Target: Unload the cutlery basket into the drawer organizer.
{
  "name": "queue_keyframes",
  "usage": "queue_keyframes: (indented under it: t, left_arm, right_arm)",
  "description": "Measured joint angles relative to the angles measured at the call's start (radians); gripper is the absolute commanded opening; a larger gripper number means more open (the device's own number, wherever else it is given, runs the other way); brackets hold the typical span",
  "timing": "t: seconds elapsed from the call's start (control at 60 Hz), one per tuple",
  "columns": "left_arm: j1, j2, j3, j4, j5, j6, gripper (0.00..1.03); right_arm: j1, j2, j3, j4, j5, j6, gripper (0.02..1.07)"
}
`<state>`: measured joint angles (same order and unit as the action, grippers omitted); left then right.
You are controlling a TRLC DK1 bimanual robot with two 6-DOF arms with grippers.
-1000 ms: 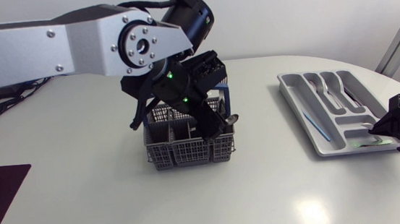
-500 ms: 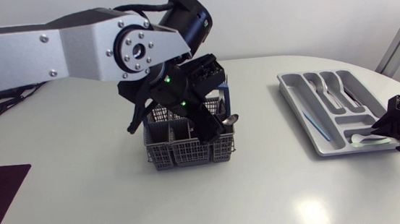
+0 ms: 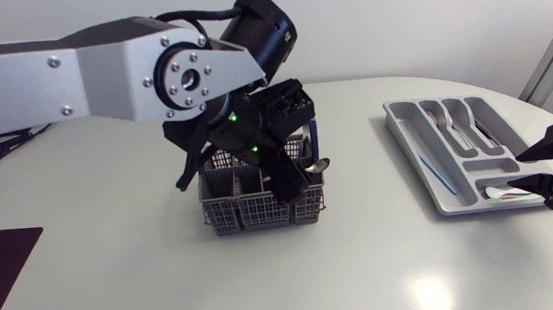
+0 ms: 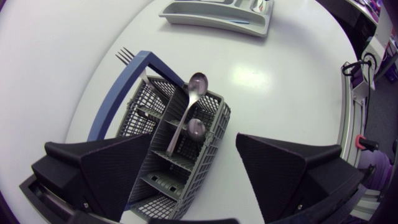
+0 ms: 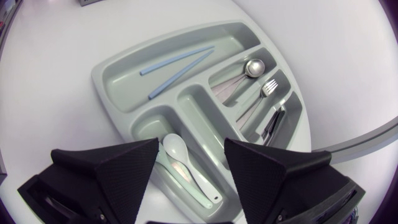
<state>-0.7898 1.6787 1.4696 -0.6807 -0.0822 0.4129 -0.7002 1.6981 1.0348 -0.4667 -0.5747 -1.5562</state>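
Item 1: long metal spoon (image 4: pixel 197 83). It stands tilted in the cutlery basket (image 4: pixel 208 134), bowl up and pointing away from the left claw (image 4: pixel 194 149). Its handle runs back down toward the claw into a middle compartment. A second spoon (image 4: pixel 196 129) sits beside it, bowl up, nearer the claw. The tines of a fork (image 4: pixel 124 55) show past the basket's far end, beyond the blue handle (image 4: pixel 115 99).

Item 2: the basket's long axis runs straight ahead of the left claw, and its near end lies under and between the two fingers. The fingers stand wide apart, one to each side of the basket; whether either touches it cannot be told. In the head view this claw (image 3: pixel 287 179) hangs over the basket (image 3: pixel 246 210).

Item 3: drawer organizer (image 5: pixel 118 87), well apart from the basket. The right claw (image 5: pixel 191 149) hovers over its near end with fingers spread and gripping nothing. A white spoon (image 5: pixel 180 152) lies under the gap between them, bowl pointing ahead of the claw. Further ahead lie two blue chopsticks (image 5: pixel 177 62) crosswise, with a metal spoon (image 5: pixel 253 67) and a second fork (image 5: pixel 267 87) in the side compartments.
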Motion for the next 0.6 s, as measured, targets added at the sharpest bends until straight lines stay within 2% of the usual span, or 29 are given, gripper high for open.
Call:
queue_keyframes:
  t: [0.25,0.383,0.6]
  left_arm:
    - [-0.084,0.062,0.044,0.000,-0.158,-0.041,0.91]
    - [-0.109,0.144,0.142,-0.084,-0.183,-0.110,0.87]
    - [-0.115,0.215,0.226,-0.117,-0.269,-0.204,0.85]
  right_arm:
    - [0.098,-0.261,-0.235,0.004,-0.029,0.115,0.83]
    - [0.158,-0.389,-0.317,0.005,-0.031,0.175,0.83]
    - [0.224,-0.530,-0.391,0.008,-0.031,0.254,0.83]
